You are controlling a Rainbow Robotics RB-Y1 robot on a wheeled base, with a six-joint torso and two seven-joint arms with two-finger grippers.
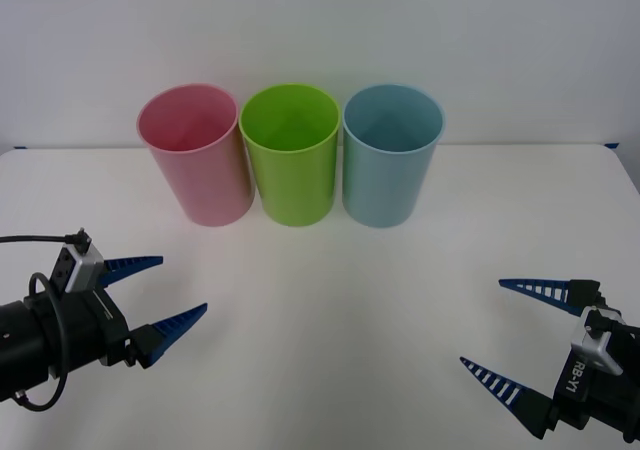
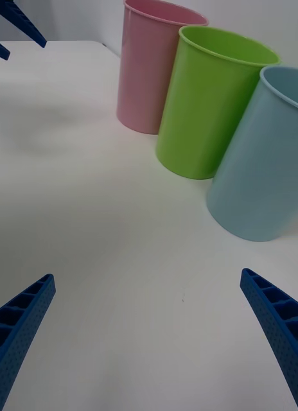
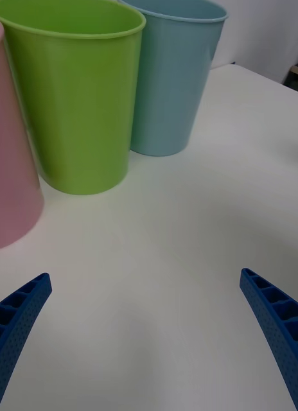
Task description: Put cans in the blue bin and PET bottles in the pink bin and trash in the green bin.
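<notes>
Pink bin (image 1: pixel 194 155), green bin (image 1: pixel 289 154), blue bin (image 1: pixel 391 154) upright in row; front view shows insides. Left gripper (image 1: pixel 165 290), right gripper (image 1: pixel 520 338) both spread, holding nothing.

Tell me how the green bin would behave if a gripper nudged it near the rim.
The green bin is tall with a narrower base, so a high push would probably tip it rather than slide it. It looks like thin, empty plastic, likely light. It stands close between the pink bin and blue bin, so it may knock one.
</notes>
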